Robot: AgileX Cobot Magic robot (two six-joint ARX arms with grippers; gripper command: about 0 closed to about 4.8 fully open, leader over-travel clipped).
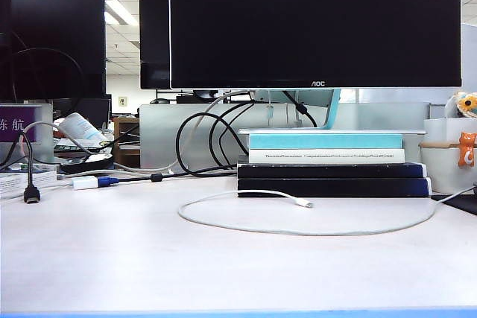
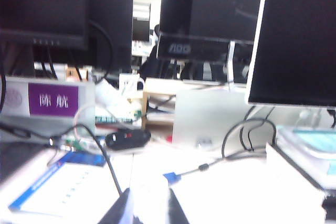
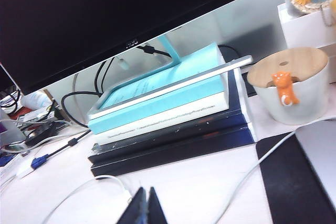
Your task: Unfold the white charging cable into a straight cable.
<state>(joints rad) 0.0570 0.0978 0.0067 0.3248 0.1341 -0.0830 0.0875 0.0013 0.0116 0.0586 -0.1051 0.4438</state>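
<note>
The white charging cable lies in a wide loop on the pale table, in front of the book stack. One plug rests inside the loop, and the other end runs off to the right. No gripper shows in the exterior view. In the right wrist view my right gripper is shut and empty, well above the table, with the cable's curved end and plug beyond it. My left gripper hovers over the washed-out table with its dark fingers a little apart and nothing recognisable between them. The cable does not show in that view.
A stack of books carries the monitor behind the loop. Thick black cables hang at its left. A white adapter with a blue plug lies far left. A white cup with an orange cat and a black mat sit at the right.
</note>
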